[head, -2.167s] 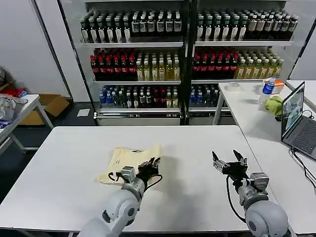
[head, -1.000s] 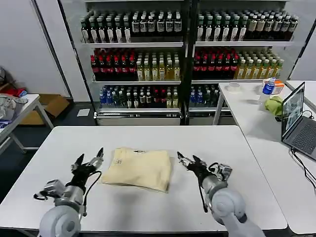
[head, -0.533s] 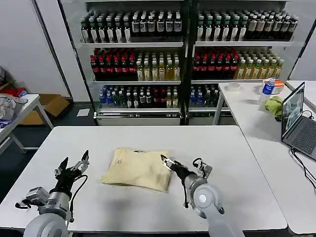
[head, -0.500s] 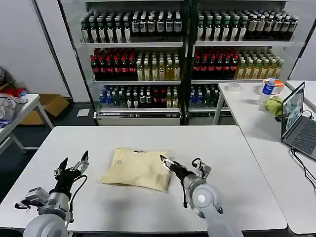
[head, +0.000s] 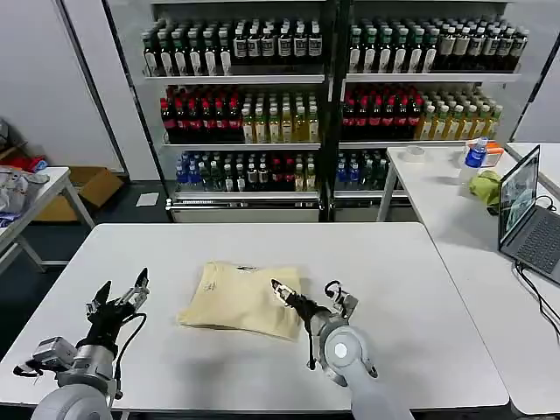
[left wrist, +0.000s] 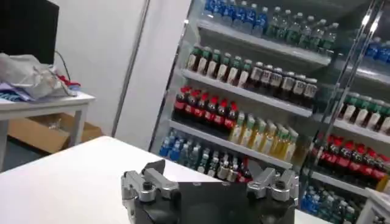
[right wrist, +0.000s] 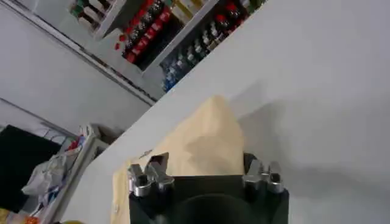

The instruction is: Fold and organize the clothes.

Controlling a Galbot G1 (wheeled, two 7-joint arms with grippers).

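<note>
I see the clothes (head: pixel 243 300) as one pale cream-yellow garment, folded into a compact, roughly rectangular bundle lying flat on the white table (head: pixel 420 289), a little left of its middle. A small neck label shows at its far edge. Its right side is a soft rounded fold, slightly puffed. From my right wrist camera the garment (right wrist: pixel 201 143) shows a raised, peaked corner.

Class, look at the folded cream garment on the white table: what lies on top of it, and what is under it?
The right gripper reaches over the cream garment near its right edge. Under it, the white table; anything beneath its folds is hidden.
</note>
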